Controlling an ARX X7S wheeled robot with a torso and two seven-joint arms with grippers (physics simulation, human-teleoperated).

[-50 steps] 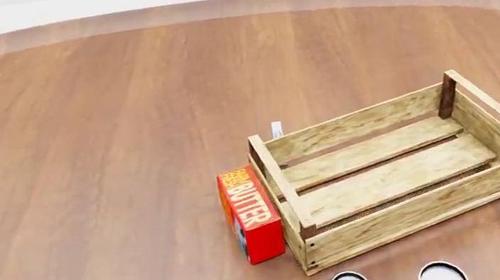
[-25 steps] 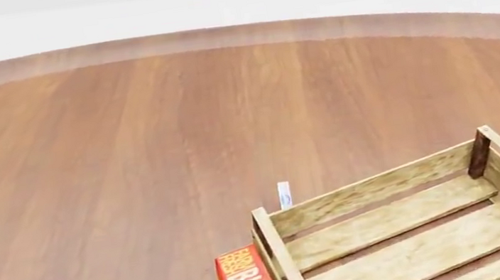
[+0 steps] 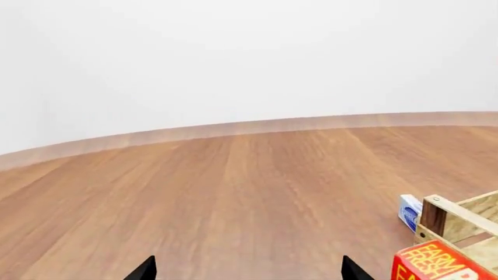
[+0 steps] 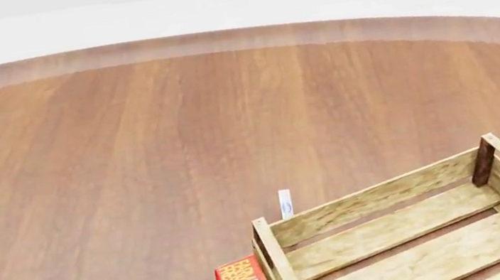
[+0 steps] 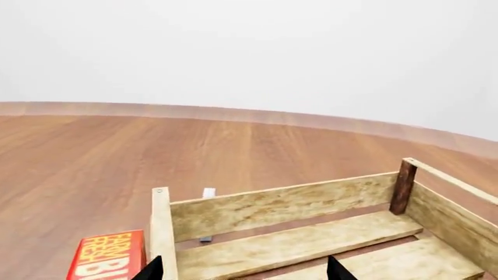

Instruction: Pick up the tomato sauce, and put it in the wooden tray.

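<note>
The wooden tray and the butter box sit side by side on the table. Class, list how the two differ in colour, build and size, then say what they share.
Colour: the wooden tray is pale rough wood; the butter box is red-orange with yellow lettering.
Build: the wooden tray is open-topped, made of slats with darker corner posts; the butter box is a closed printed carton.
Size: the wooden tray is far larger than the butter box.
Shared: both are rectangular and rest on the wooden table, close beside each other.

Only the fingertips of the robot are visible. Each claw ends in two matte black, pointed, wedge-shaped fingertips (image 3: pixel 144 269) with plain surfaces. No cables, screws or markings are discernible on the left claw (image 3: pixel 245 271) or right claw (image 5: pixel 242 269).
</note>
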